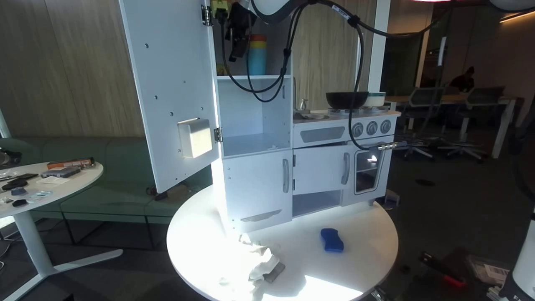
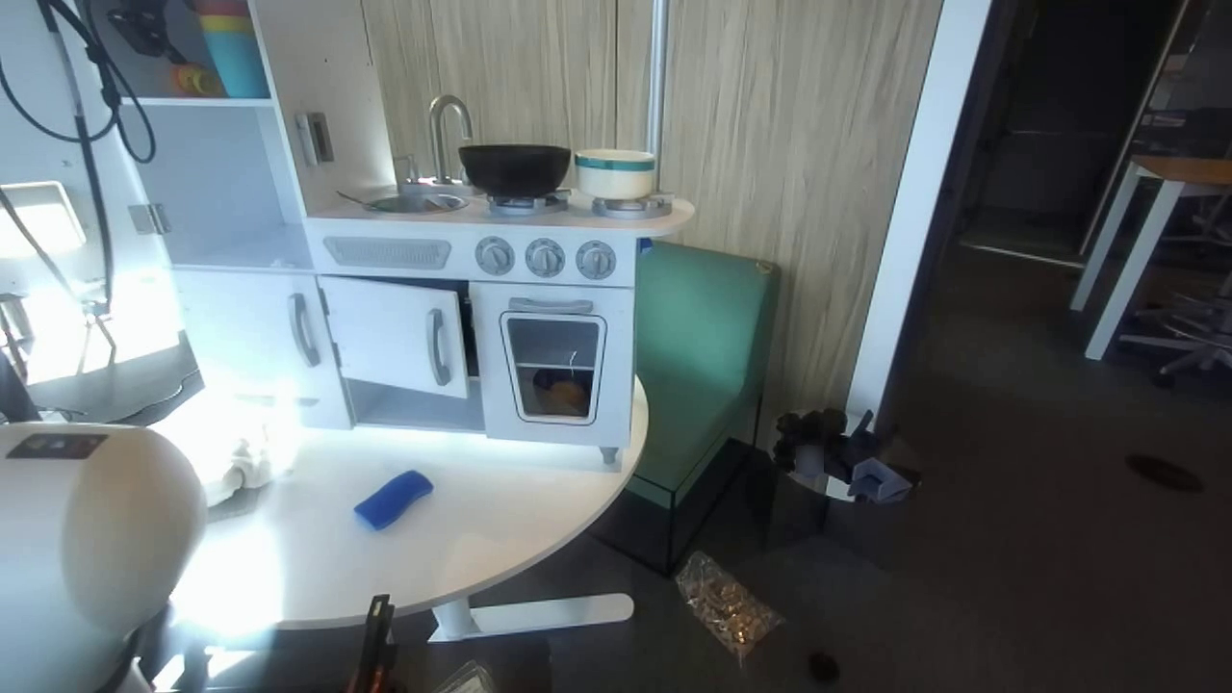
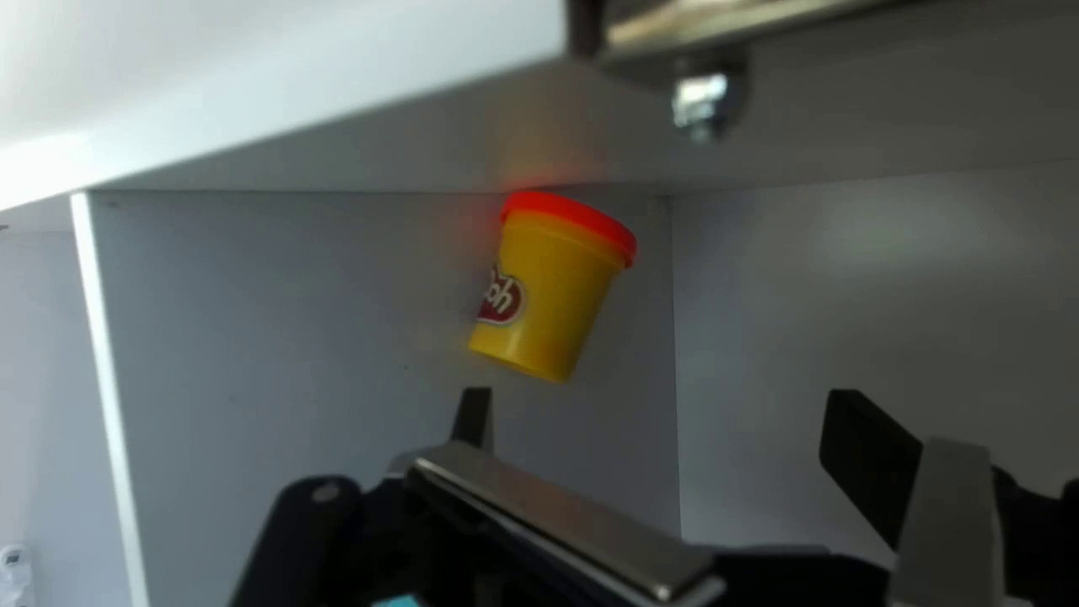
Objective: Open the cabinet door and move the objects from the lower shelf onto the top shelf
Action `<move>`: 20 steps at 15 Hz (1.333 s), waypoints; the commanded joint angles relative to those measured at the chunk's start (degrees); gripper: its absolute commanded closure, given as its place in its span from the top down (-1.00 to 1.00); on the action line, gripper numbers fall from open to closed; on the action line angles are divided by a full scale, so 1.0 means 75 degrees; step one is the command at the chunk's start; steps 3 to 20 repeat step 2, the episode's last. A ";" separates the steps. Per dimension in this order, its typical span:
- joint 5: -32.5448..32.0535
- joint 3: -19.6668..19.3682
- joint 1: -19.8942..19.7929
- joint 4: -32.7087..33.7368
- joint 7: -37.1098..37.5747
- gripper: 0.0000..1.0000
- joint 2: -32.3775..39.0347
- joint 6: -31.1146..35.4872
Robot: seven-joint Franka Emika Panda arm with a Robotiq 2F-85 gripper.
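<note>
Top shelf (image 1: 263, 77): one cup stack (image 1: 257, 56); near a back corner, one tub (image 3: 552, 291). Reaching past the front edge, with gripper (image 3: 657, 413) spread wide.

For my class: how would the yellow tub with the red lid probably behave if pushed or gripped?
The yellow tub would probably roll if pushed, since it is round and seems to lie on its side. Its even outline suggests fairly stiff walls. With the red lid on, any contents are hidden, so its weight is hard to judge.
</note>
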 commanded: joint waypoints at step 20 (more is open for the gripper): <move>0.0093 -0.0288 0.0059 0.0199 -0.0840 1.00 0.0163 0.0270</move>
